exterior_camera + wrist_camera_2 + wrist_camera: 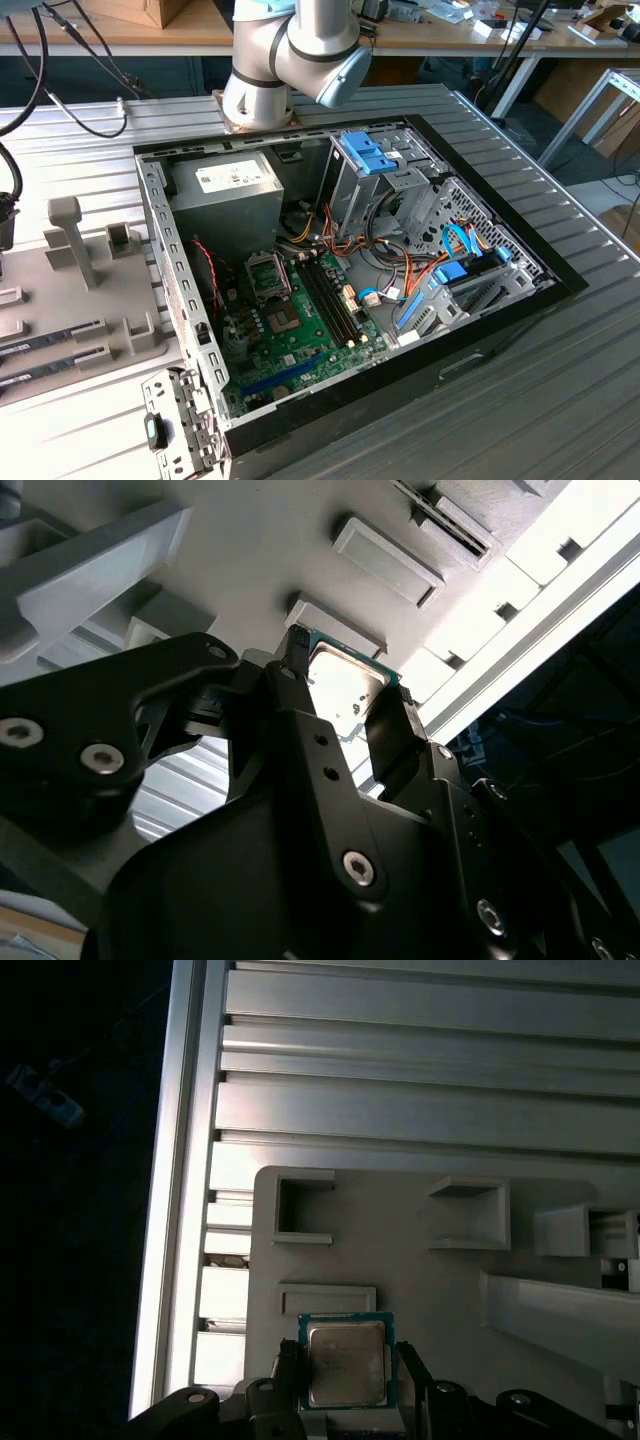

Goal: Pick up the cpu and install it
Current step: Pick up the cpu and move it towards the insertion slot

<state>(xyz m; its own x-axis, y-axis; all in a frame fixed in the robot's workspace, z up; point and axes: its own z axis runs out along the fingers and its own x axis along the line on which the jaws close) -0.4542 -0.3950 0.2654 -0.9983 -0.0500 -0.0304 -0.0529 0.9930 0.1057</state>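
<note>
legible text, brands, numbers, signs: none.

entry 1: white label on the top face of the grey power-supply box, exterior view. it carries dark lines of print, too small to make out.

entry 2: metal top of the cpu, clamped between the fingers of the gripper, first wrist view. faint markings, no character readable. in the second wrist view the same top is lost in glare.
</note>
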